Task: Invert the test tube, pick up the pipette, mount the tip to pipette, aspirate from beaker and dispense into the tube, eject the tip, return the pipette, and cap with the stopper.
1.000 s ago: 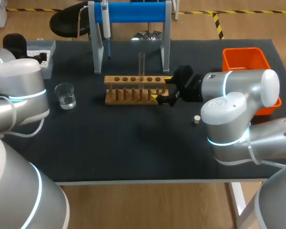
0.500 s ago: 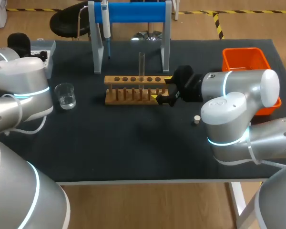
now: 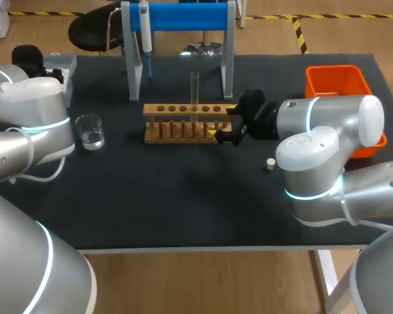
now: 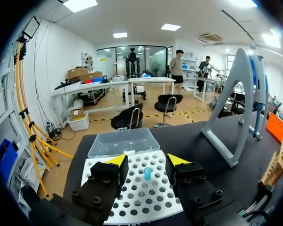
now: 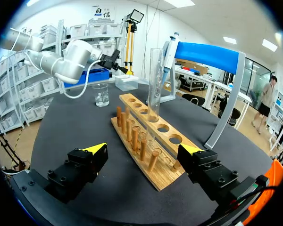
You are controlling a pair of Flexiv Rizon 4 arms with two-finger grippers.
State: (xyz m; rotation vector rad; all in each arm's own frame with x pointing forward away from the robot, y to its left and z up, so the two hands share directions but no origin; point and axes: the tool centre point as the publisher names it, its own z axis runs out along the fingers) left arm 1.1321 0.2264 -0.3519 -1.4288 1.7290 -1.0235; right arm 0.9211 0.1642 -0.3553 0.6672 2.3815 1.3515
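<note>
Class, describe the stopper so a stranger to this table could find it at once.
Find the wooden rack in the middle of the dark table. Right of it, nearer the front edge, the stopper stands alone: a small cream plug, unlike the clear beaker and test tube.

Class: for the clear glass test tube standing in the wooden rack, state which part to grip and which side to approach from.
Grip the clear glass test tube on its bare upper length, above the wooden rack, probably coming from where the right gripper is: it stands upright, and pegs screen its lower part.
</note>
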